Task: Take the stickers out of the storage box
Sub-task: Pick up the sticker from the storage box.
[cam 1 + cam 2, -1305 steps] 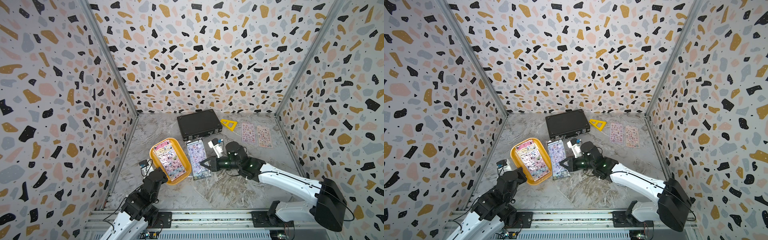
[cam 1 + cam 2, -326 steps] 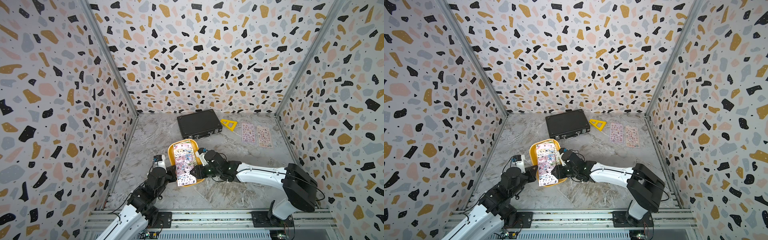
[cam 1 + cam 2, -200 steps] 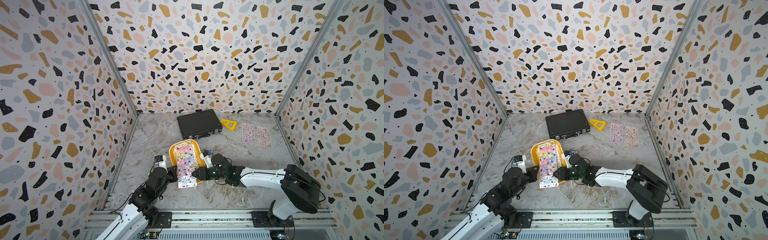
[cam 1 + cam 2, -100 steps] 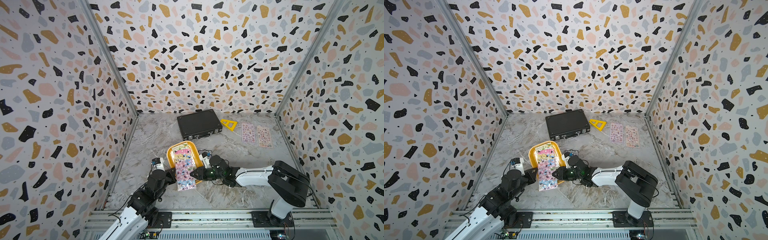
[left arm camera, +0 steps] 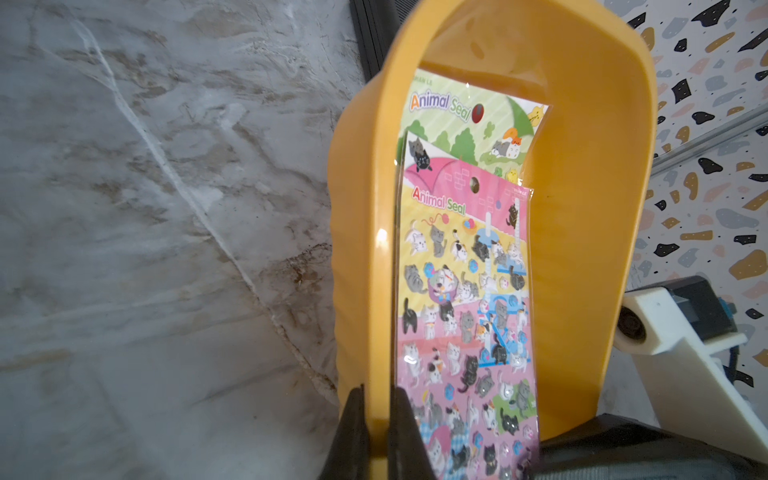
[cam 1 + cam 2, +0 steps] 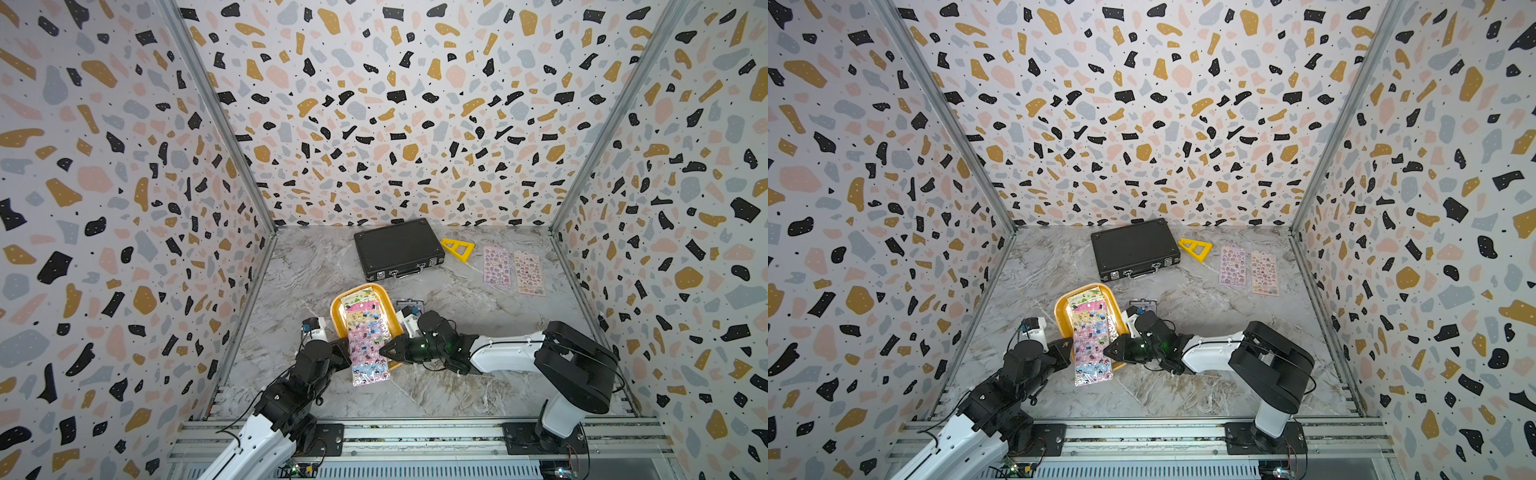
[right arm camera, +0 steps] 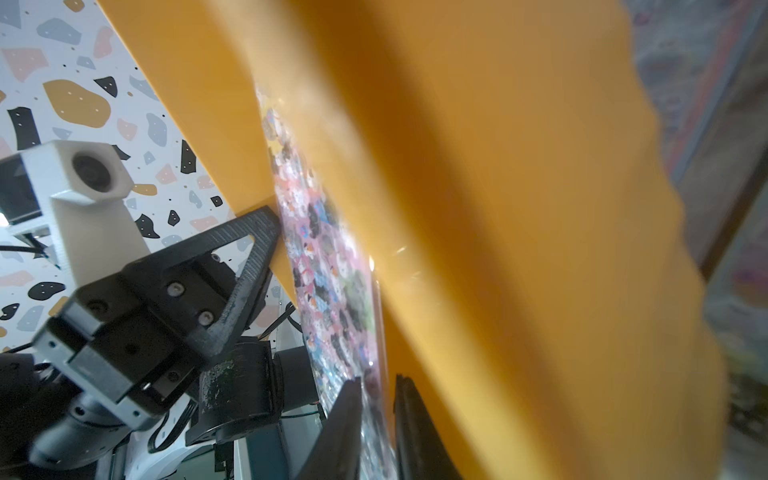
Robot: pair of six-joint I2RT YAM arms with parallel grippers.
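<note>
The storage box [image 6: 337, 320] lies at 9 o'clock of the table's middle in both top views. Its long axis runs 12 to 6 o'clock, and the stickers [image 6: 365, 328] are stacked inside it. The top pink sheet [image 6: 368, 353] reaches past the box's 6 o'clock end, its lower edge over the marble table [image 6: 457, 386].

The left gripper [image 6: 344, 351] sits at the box's 7 o'clock corner. In the left wrist view its two black fingers [image 5: 353, 419] are clamped on the box's side wall, one outside and one inside. The inner one is just beside the edge of the stickers [image 5: 461, 291]. A green sheet [image 5: 469, 120] shows under the pink one at the far end.

The right gripper [image 6: 384, 351] reaches in from 3 o'clock and meets the stack at the box's 4 o'clock side. In the right wrist view its fingers [image 7: 345, 419] stand close together, with the glossy edge of the top sheet running between them. The box's orange wall is just beside one finger. Whether they pinch the sheet I cannot tell.

At the box's 1 o'clock, just beside it, lies a black briefcase [image 6: 399, 249], with a yellow triangle ruler [image 6: 449, 243] just beside its 3 o'clock end. Further toward 3 o'clock a purple sheet [image 6: 496, 266] and a pink-orange sheet [image 6: 528, 274] lie flat, side by side
</note>
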